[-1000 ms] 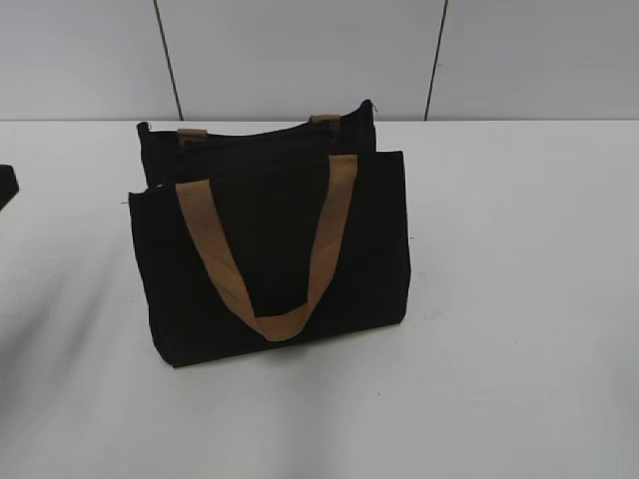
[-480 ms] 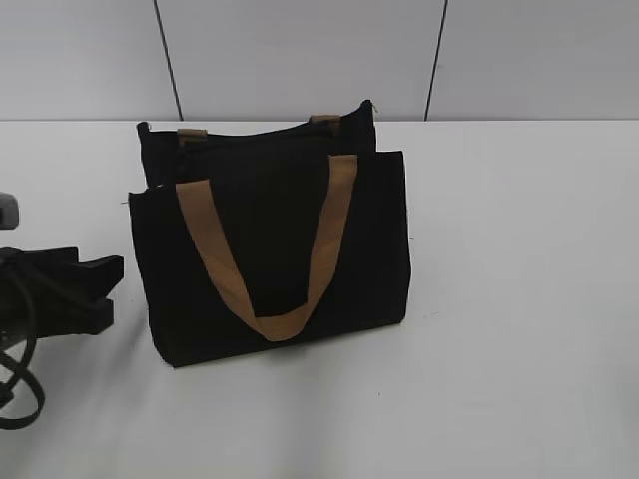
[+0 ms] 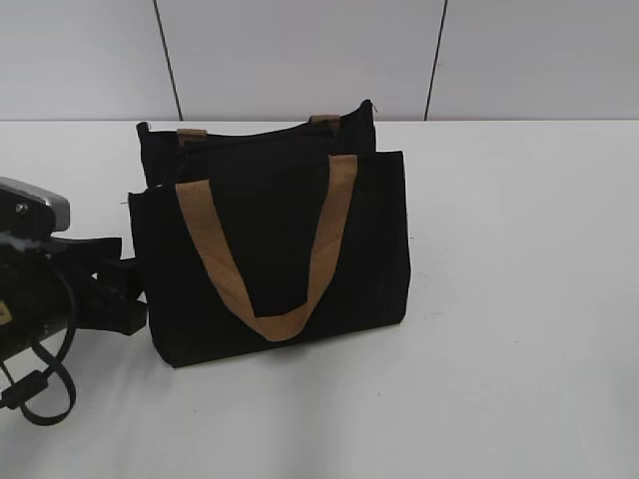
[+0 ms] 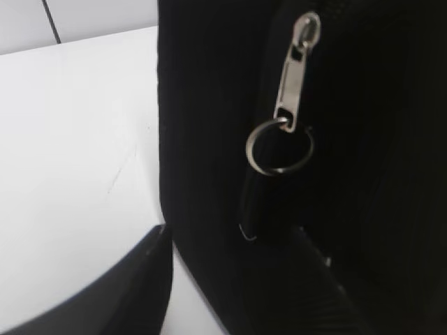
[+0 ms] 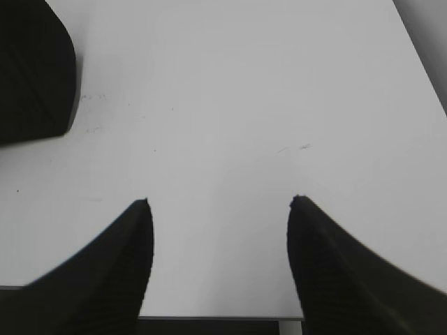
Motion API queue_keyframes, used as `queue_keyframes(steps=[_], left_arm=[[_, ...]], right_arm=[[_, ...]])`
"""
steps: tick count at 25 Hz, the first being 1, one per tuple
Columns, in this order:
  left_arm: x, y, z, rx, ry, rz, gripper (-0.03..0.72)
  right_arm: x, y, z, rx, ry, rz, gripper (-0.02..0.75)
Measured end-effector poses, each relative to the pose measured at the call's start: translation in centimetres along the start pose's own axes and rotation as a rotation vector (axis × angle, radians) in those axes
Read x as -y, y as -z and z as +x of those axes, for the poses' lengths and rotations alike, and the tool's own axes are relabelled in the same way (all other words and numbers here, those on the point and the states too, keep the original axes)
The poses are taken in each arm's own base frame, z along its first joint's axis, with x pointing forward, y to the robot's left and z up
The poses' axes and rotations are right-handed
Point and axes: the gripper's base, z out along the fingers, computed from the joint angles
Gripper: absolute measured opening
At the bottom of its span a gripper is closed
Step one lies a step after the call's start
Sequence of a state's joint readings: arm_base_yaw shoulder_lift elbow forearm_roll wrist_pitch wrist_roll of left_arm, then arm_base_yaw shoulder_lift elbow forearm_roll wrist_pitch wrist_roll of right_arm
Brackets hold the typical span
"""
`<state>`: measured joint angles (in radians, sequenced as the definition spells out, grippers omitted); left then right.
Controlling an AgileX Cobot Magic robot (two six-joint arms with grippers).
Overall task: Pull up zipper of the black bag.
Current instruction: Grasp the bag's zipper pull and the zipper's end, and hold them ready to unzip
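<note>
Approaching from the left edge of the frame, the left claw (image 3: 120,289), jaws spread, is being aligned with the zipper (image 4: 293,91) on the black bag (image 3: 280,249) at centre; the ring should be pinched squarely. Right claw (image 5: 220,230) is being held open over bare table (image 5: 230,105).

— What sort of place is it?
— It looks like a lab or test bench: a bare white table (image 3: 519,299) against a pale panelled wall (image 3: 300,50) with dark seams.
</note>
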<state>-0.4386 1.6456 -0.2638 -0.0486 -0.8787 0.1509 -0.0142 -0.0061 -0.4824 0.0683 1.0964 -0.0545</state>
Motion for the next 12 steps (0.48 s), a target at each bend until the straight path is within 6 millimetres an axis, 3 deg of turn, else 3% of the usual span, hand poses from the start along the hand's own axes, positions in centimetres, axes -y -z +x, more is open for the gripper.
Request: queue_keyframes(steps=[12], left_arm=[[0.6,-2.4,1.1,0.013,-0.03,0.076,0.365]], right_arm=[[0.0,0.0,0.0,0.001,0.0,0.0,0.471]])
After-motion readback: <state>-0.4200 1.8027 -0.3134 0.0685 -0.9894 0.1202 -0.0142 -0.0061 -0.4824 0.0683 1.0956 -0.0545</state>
